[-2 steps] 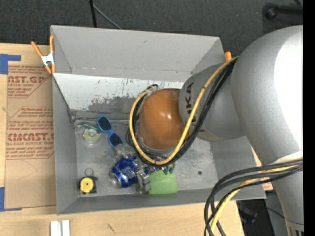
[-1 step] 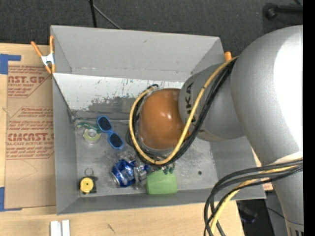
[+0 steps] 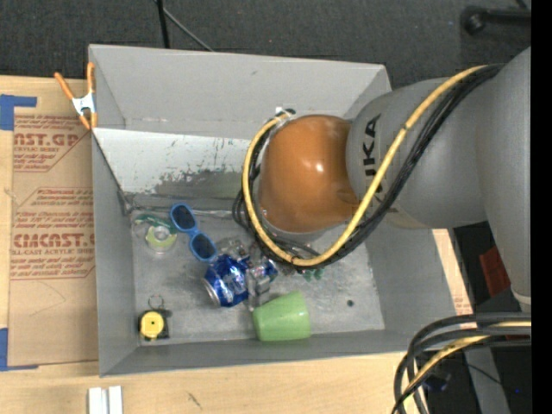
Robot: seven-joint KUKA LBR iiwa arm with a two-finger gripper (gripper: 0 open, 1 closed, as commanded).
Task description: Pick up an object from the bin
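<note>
The gripper, below the arm's orange cover, is down at a crushed blue can mid-floor in the scuffed grey bin; whether it is open or grips anything, I cannot tell. From the can, a green cup lies at 4 o'clock; blue sunglasses at 10; a yellow disc at 8; dark floor shows beyond the bin at 12.

Readable text, two places. Grey arm: black vertical lettering on the link, only "KA" showed, the rest was hidden behind the yellow and black cables. Cardboard sheet left of the bin: red print, cut off at the edge, top line read "…AST.GP", lower line "…CAST.", and the small line under it looked like "CELL-CAST ACRYLIC SHEET", not certain. Crushed blue can carried print, too small to read.
</note>
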